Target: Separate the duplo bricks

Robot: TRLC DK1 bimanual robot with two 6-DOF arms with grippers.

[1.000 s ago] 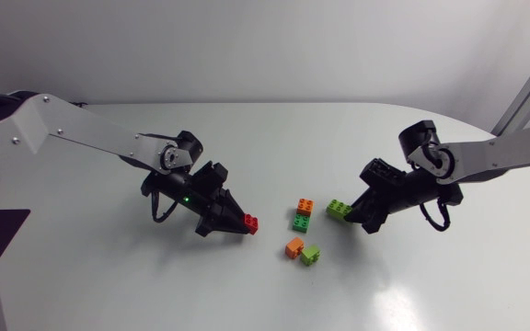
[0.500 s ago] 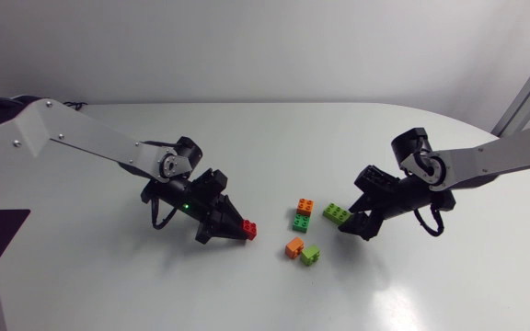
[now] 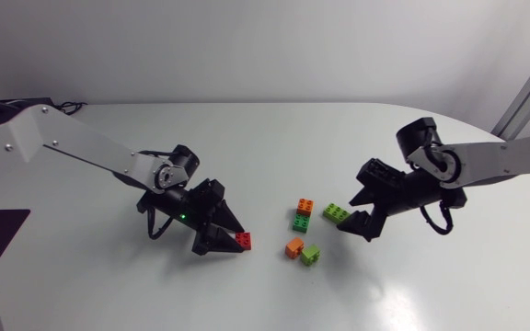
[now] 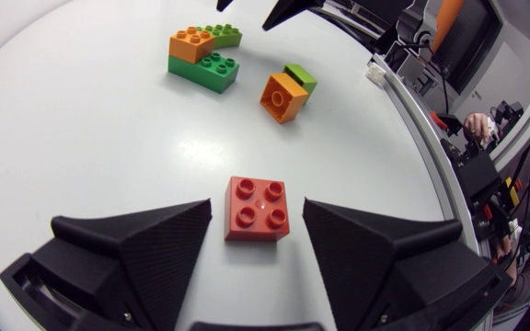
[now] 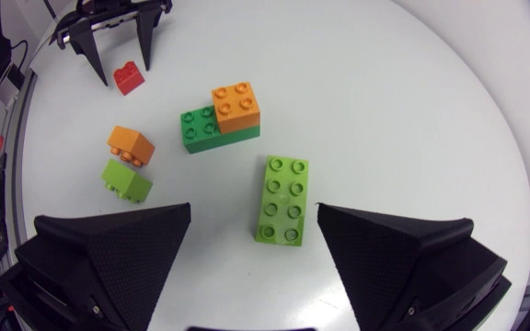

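Bright, even overhead light leaves the table (image 3: 274, 138) with a mild sheen and only soft shadows.

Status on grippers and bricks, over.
Left gripper open astride red brick; right gripper open by light-green brick. Orange-green stack and pair unsplit. Nothing in the way.

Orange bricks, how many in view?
2. One orange brick sits atop the dark green brick; the other orange brick lies against the small light green brick. None looks hidden.

**Bricks ringing the stacked pair (image 3: 302, 215)**

I'm seeing the long brick (image 3: 336, 212) lying at the pair's 3 o'clock, between my right gripper's (image 3: 348, 216) fingers. Two small bricks (image 3: 303, 251) are sitting together at 6. The single brick (image 4: 257, 209) is lying at 8, between my left gripper's (image 3: 234, 241) fingers.
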